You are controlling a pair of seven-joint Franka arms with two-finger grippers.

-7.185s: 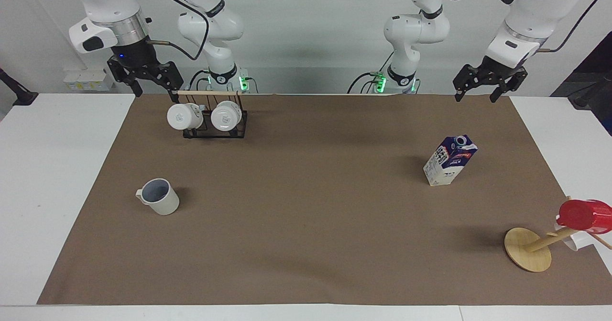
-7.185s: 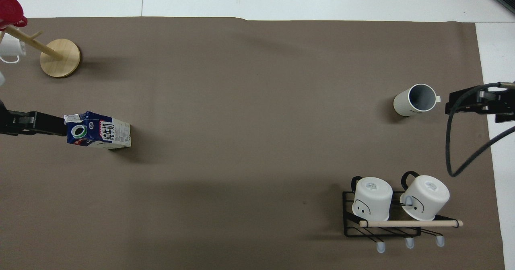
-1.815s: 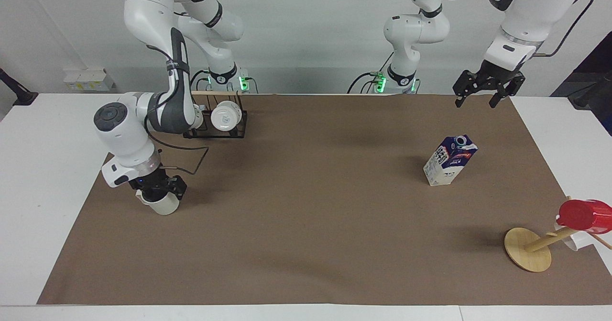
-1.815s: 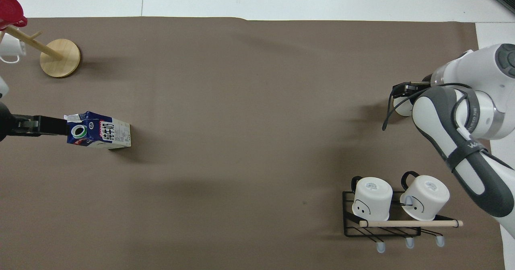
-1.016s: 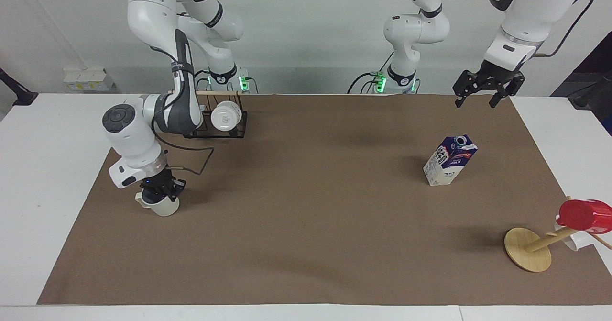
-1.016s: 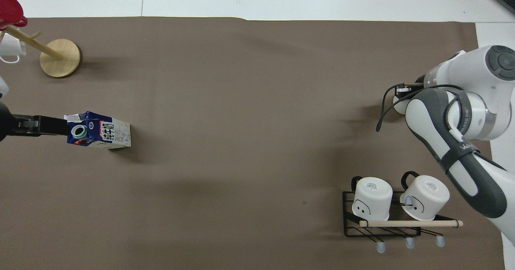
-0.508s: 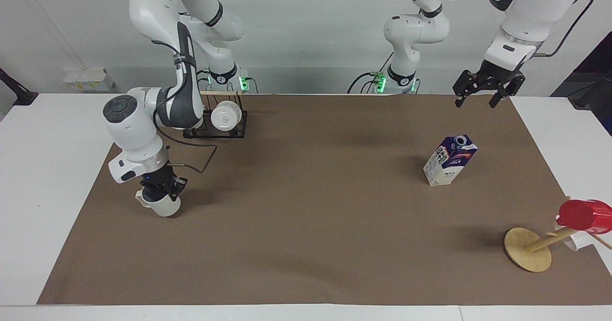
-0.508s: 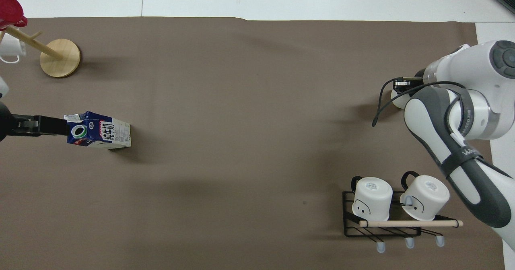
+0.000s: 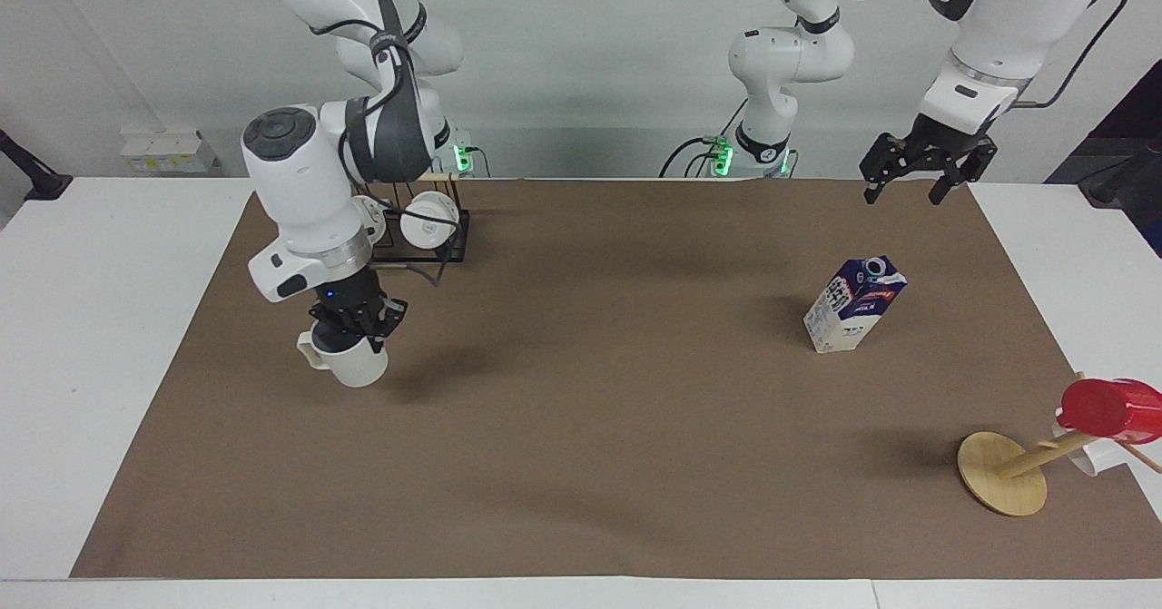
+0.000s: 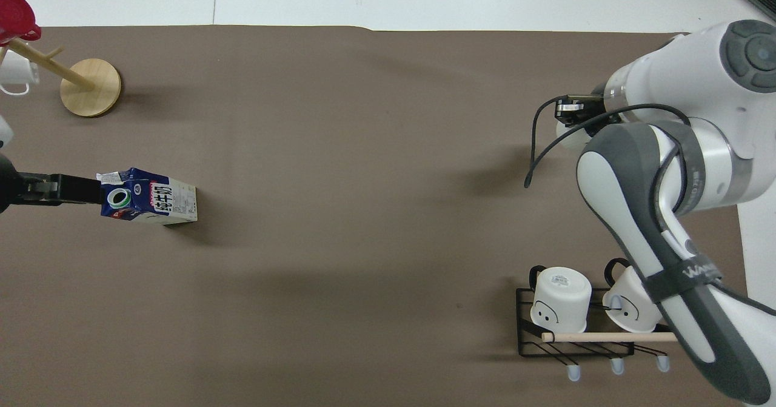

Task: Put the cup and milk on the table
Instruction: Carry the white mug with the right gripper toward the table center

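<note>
The cup (image 9: 356, 366), an off-white mug with a small squarish handle, hangs a little above the table's brown paper (image 9: 590, 427). My right gripper (image 9: 352, 329) is shut on its rim from above. In the overhead view the right arm hides most of the cup (image 10: 565, 137). The milk (image 9: 854, 305), a blue and white gable-top carton, stands upright on the paper toward the left arm's end and shows too from overhead (image 10: 151, 196). My left gripper (image 9: 914, 181) waits open in the air high over the paper, apart from the milk.
A black wire rack (image 9: 413, 250) with two white mugs stands on the paper close to the right arm's base. A wooden mug tree (image 9: 1003, 475) carrying a red cup (image 9: 1109, 407) stands at the left arm's end, farther from the robots than the milk.
My right gripper has lifted the cup off the paper and carried it toward the table's middle. The left arm and the milk have not moved.
</note>
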